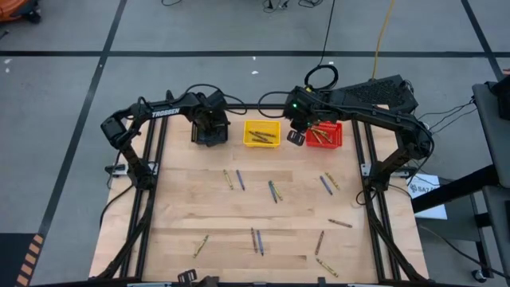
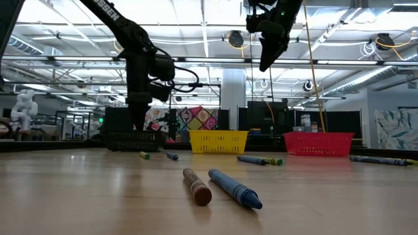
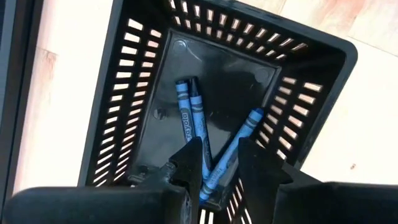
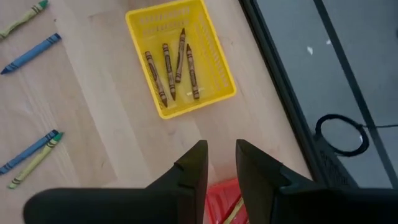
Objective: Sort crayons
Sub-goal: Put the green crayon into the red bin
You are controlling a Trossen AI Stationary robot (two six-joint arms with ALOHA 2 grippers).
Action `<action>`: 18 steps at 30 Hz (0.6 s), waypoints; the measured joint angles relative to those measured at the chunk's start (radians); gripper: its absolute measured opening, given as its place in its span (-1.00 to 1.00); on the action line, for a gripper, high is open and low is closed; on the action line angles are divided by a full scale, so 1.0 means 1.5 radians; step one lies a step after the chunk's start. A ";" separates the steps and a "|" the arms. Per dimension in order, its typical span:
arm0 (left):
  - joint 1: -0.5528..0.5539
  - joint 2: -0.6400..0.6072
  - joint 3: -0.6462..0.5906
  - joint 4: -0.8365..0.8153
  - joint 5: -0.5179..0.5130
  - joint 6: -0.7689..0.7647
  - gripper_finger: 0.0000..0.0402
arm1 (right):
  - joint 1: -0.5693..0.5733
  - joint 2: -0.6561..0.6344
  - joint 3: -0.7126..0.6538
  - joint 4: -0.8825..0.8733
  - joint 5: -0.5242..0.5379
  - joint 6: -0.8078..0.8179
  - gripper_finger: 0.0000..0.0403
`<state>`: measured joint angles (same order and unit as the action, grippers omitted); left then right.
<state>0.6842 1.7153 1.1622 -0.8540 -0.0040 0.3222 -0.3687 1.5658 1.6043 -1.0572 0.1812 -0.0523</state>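
Crayons lie scattered on the wooden table: blue [image 1: 240,180], olive [image 1: 201,245] and brown [image 1: 340,224] ones. A black bin [image 1: 209,131] holds three blue crayons [image 3: 193,118]. A yellow bin [image 1: 262,134] holds several brown crayons [image 4: 168,68]. A red bin [image 1: 324,135] holds olive ones. My left gripper [image 3: 217,165] is open just above the black bin, with one blue crayon [image 3: 233,152] lying in the bin below the gap. My right gripper [image 4: 221,165] [image 1: 296,137] is open and empty, raised high between the yellow and red bins.
The three bins stand in a row at the table's far edge. A brown crayon [image 2: 196,186] and a blue one [image 2: 235,188] lie close together near the front. Black frame rails [image 1: 151,199] run along the table's left and right sides.
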 joint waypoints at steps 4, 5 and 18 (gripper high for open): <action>-0.005 0.000 0.000 0.000 -0.001 -0.001 -0.53 | 0.000 0.000 0.000 0.017 -0.039 -0.037 -0.65; -0.007 -0.001 0.000 0.000 -0.003 -0.001 -0.53 | -0.001 0.000 0.000 0.023 -0.062 -0.054 -0.65; -0.066 -0.113 0.025 -0.073 -0.074 -0.002 -0.52 | 0.002 0.000 0.000 -0.108 -0.135 0.140 -0.65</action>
<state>0.5852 1.5451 1.2003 -0.9629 -0.1151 0.3199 -0.3658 1.5658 1.6043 -1.2187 -0.0219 0.1578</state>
